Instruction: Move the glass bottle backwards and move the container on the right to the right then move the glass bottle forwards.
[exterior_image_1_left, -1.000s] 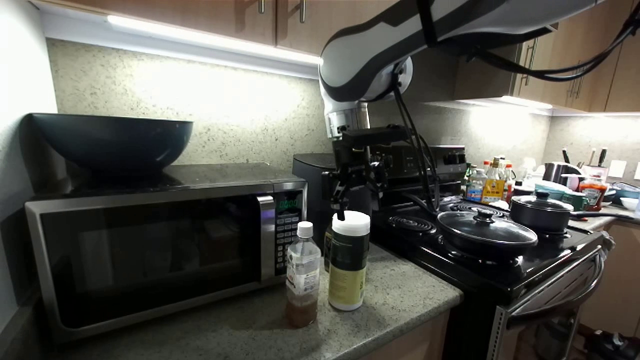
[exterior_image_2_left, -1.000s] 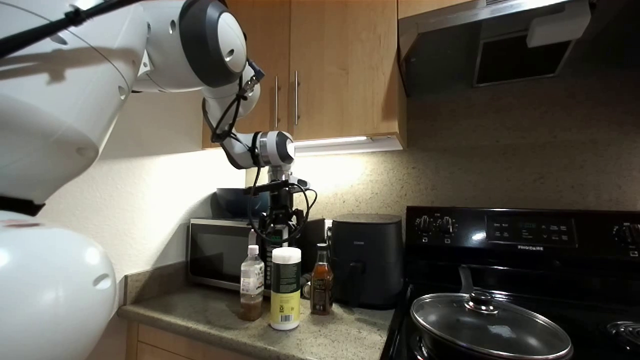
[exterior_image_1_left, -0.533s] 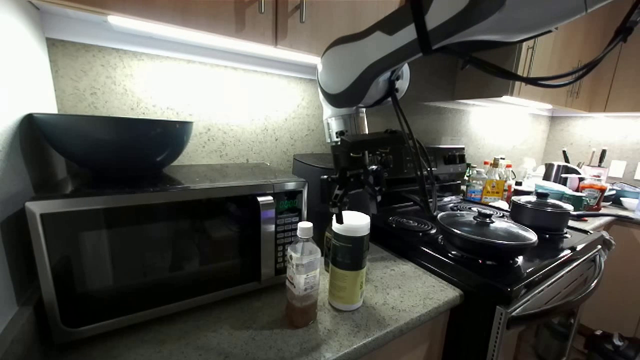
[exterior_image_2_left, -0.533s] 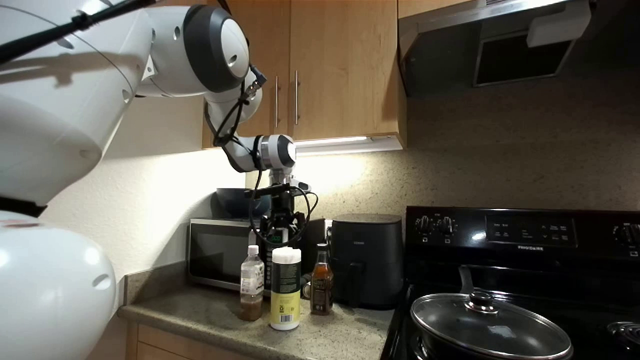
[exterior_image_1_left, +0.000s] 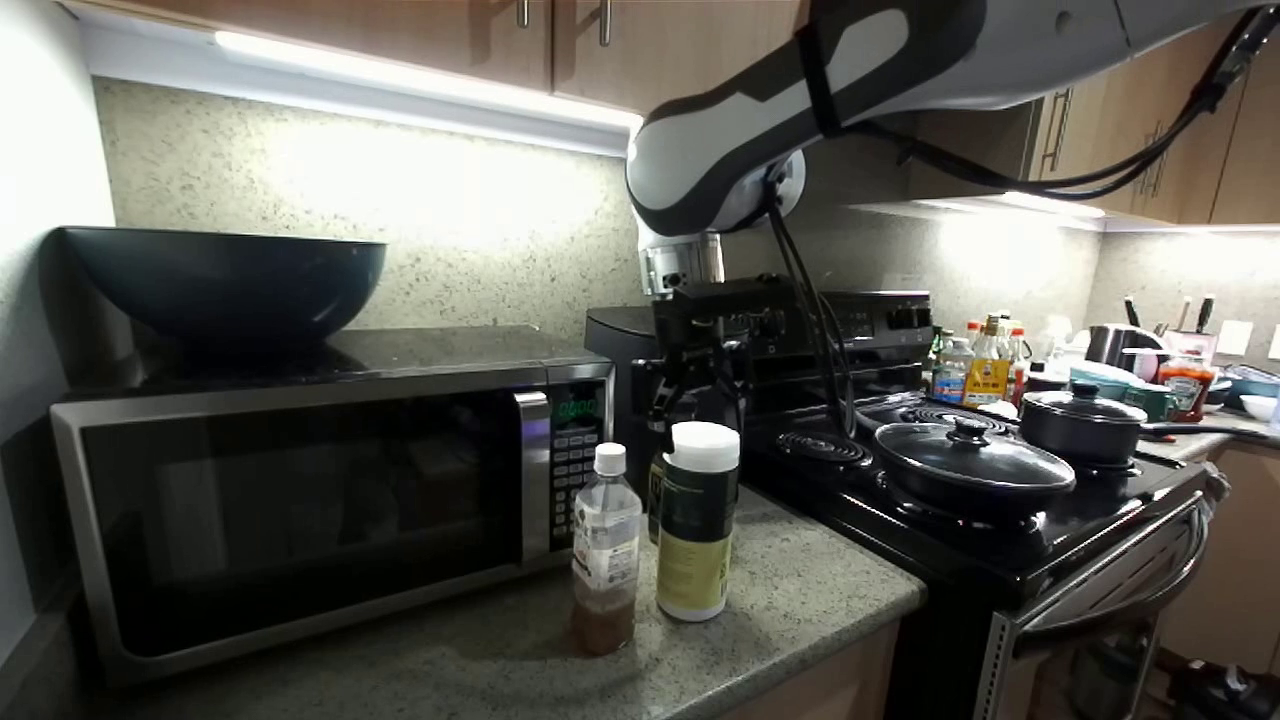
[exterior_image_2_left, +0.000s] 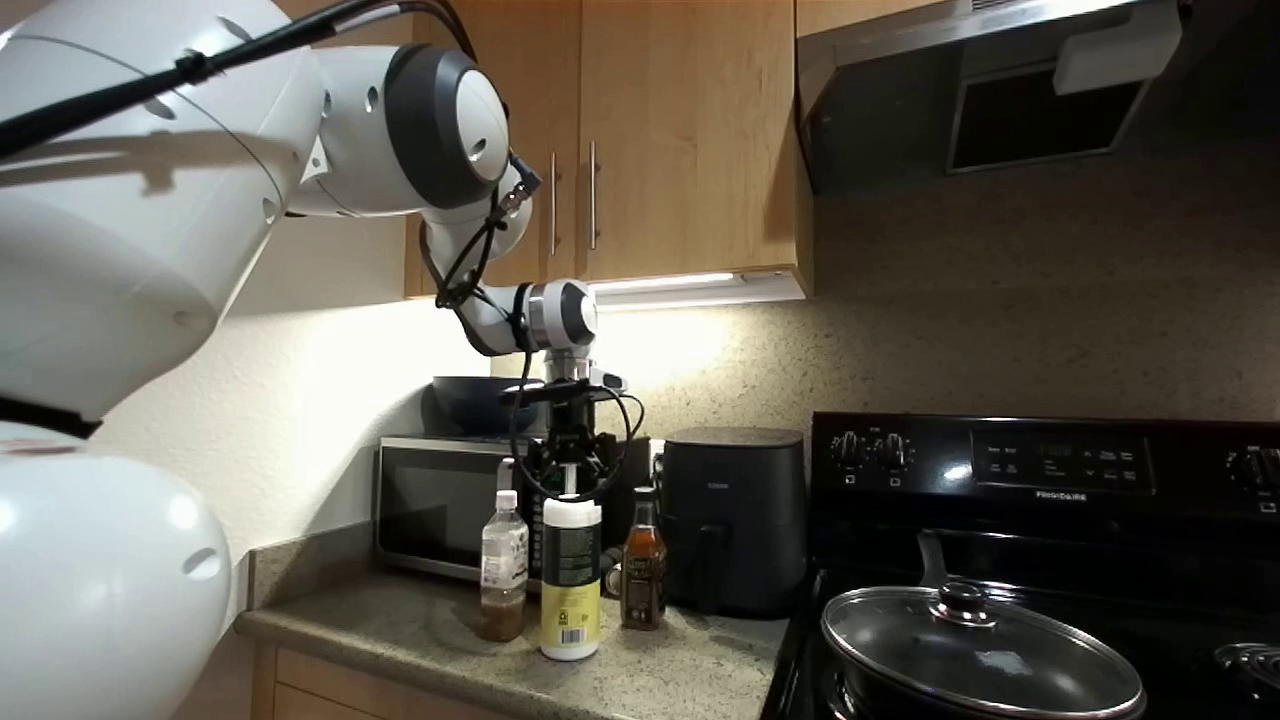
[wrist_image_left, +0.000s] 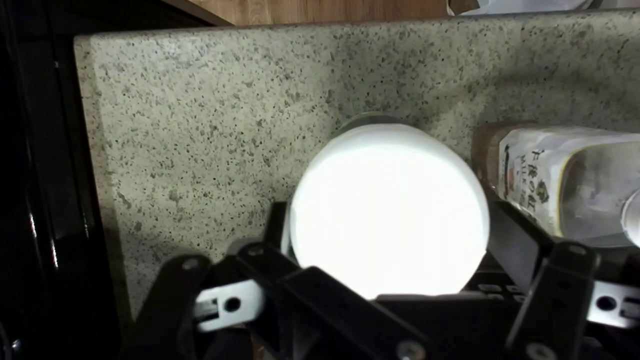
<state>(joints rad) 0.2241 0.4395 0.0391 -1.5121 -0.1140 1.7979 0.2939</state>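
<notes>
End effector (wrist_image_left: 397, 232) lower now, spread wide — speckled counter (exterior_image_1_left: 800, 590), black stove (exterior_image_1_left: 840, 495) alongside, lit backsplash (exterior_image_1_left: 480, 270) behind.

stove panel (exterior_image_2_left: 1060, 480): FRIGIDAIRE | clear bottle (wrist_image_left: 552, 180) label: 午後の紅, MILK | microwave display (exterior_image_1_left: 577, 408): green digits, unclear

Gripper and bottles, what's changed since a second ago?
The open gripper came down slightly over the white-lidded container, its fingers flanking the lid in the wrist view, contact unclear. Nothing was visibly grasped or released. The container, the dark-capped glass bottle and the white-capped clear bottle stayed put.
</notes>
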